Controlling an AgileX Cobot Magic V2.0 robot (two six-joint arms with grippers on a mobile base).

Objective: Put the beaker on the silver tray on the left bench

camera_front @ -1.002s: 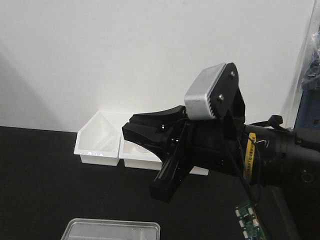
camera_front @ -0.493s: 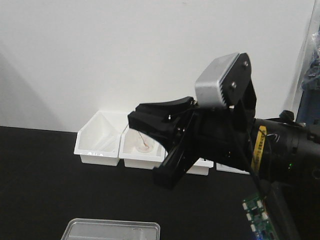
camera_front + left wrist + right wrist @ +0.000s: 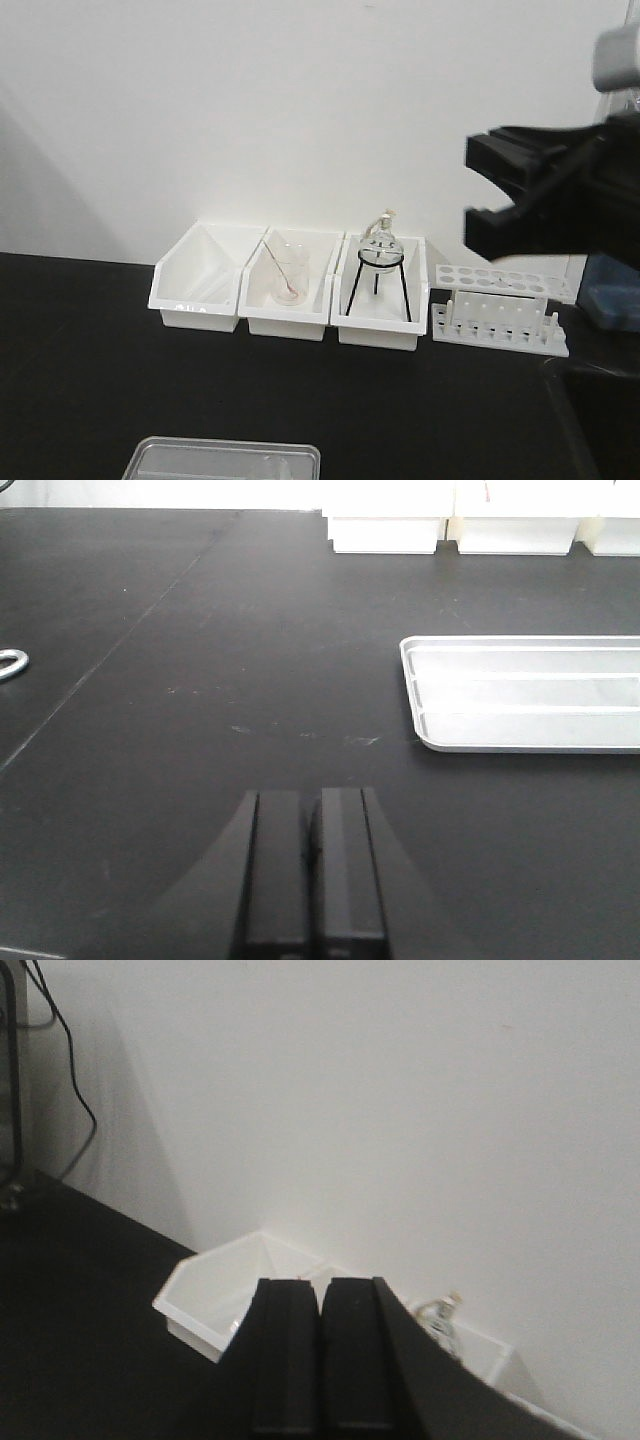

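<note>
My right gripper (image 3: 320, 1360) has its jaws pressed together on nothing, raised in front of the white wall (image 3: 300, 100); in the front view its black body fills the upper right, blurred. My left gripper (image 3: 315, 870) is likewise closed and empty, low over the left bench (image 3: 200, 680). That black benchtop is the biggest thing here, with a wide bare stretch to the left of the silver tray (image 3: 520, 695). I count one silver tray; the left wrist view shows its near-left rounded corner and raised rim, while the front view catches only its far edge at the bottom of the picture. Along the wall I count three white bins (image 3: 290, 290) side by side, touching or nearly so, then one white test-tube rack (image 3: 497, 310) just to their right. The middle bin holds one clear glass with a stirring rod (image 3: 285, 275); the right bin holds one round flask on a black tripod (image 3: 380, 265); the left bin's contents I cannot make out. A bright blue object shows at the far right edge. The right wrist view shows only the bins' corner and the flask's top. I can find the beaker in the front view.
</note>
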